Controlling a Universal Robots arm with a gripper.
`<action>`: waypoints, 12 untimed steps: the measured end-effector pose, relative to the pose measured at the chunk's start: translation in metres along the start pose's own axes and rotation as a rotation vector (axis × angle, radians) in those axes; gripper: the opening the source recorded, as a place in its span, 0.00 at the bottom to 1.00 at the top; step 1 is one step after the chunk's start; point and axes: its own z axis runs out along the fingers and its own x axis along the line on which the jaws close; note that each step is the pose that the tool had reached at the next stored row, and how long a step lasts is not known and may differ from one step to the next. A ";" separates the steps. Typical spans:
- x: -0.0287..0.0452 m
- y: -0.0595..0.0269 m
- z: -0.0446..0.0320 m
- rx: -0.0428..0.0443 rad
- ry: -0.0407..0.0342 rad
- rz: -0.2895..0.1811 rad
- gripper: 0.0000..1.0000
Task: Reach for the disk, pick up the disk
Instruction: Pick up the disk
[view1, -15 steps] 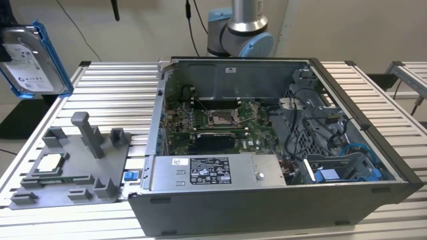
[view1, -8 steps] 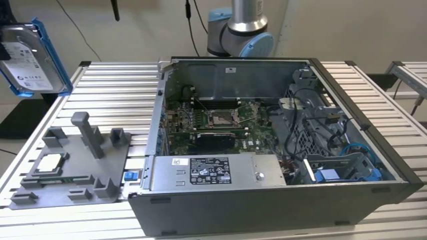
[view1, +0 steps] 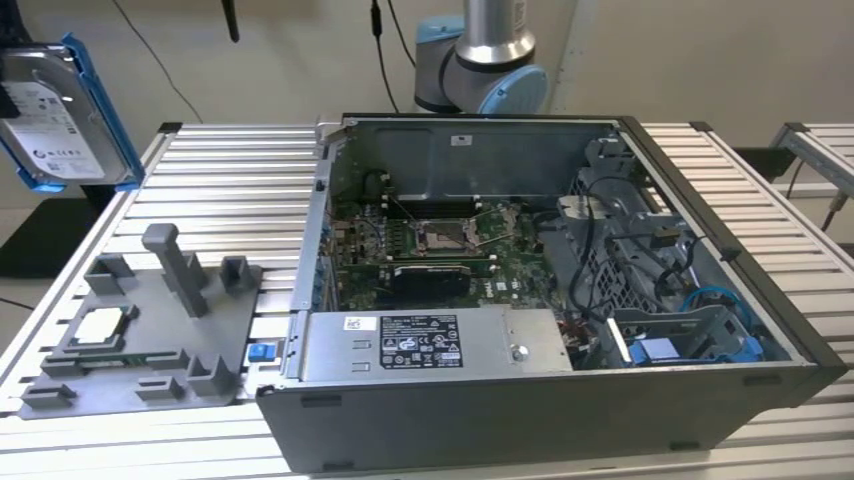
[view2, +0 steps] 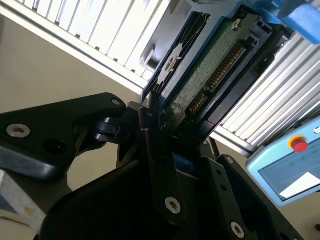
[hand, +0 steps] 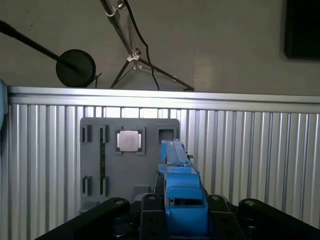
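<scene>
While tight inside the closed tool (view2: 175, 127), the disk (view1: 60, 115), long axis near-vertical, label toward the exterior view.

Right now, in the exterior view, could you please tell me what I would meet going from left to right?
the disk → upright grey post → small blue clip → labelled grey metal box → blue plastic bracket inside the open case
</scene>
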 end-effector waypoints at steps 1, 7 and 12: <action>0.0000 0.0000 -0.0002 0.0000 -0.0001 0.000 0.00; -0.0001 0.0002 -0.0054 -0.0007 0.0000 0.000 0.00; -0.0003 0.0002 -0.0096 -0.0010 0.0000 0.000 0.00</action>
